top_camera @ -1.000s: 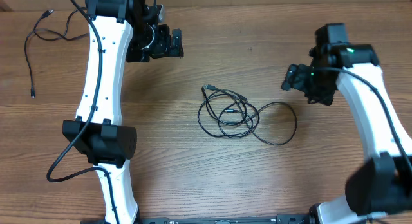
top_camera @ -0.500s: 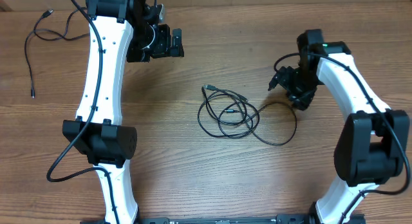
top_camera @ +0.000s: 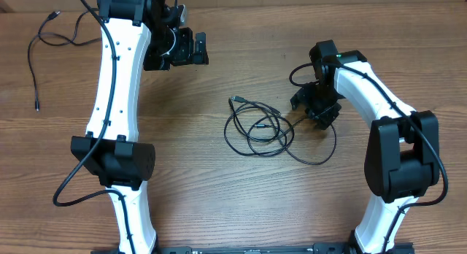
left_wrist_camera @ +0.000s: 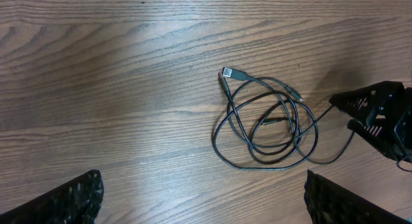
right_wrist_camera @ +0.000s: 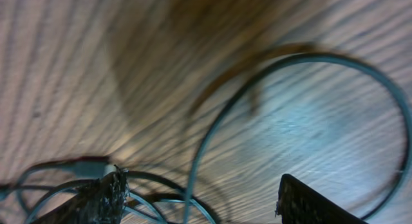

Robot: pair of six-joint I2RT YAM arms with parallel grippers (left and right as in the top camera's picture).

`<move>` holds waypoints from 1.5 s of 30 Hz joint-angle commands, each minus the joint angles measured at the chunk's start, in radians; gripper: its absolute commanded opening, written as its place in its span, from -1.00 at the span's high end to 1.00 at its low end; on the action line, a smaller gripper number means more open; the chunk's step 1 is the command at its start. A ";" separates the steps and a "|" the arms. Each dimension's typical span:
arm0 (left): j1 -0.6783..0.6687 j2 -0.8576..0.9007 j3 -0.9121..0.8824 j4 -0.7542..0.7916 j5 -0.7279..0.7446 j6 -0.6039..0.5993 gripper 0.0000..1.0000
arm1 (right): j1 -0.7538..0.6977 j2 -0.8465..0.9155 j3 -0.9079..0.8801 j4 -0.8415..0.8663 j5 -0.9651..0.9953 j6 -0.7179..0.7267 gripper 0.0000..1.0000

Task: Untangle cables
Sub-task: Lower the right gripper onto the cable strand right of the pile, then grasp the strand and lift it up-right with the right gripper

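Right gripper (top_camera: 300, 112) straddled the cables' (top_camera: 257, 127) loose outer loop, jaws apart.
Open table (top_camera: 219, 199) lay beyond its fingertips; left gripper (top_camera: 193, 48) gaped, well apart.

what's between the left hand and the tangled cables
Only bare wood tabletop. The overhead view shows the open left hand hanging clear of the tangled cables, with nothing lying on that stretch.

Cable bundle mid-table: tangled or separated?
Tangled. The cables lie as one bundle of overlapping, crossing loops, with one bigger loop trailing out under the right tool. No cord there lies apart from the rest.
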 commanded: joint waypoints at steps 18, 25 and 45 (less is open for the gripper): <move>-0.006 0.010 -0.005 0.008 0.004 0.016 -0.99 | -0.005 0.005 -0.136 0.174 -0.010 0.014 0.35; -0.006 0.010 -0.005 0.009 0.004 0.016 -0.99 | -0.026 -0.033 -0.001 0.039 -0.001 -0.085 0.93; -0.006 0.010 -0.005 0.008 0.005 0.015 -0.99 | -0.020 -0.476 0.452 -0.119 -0.164 -0.373 0.93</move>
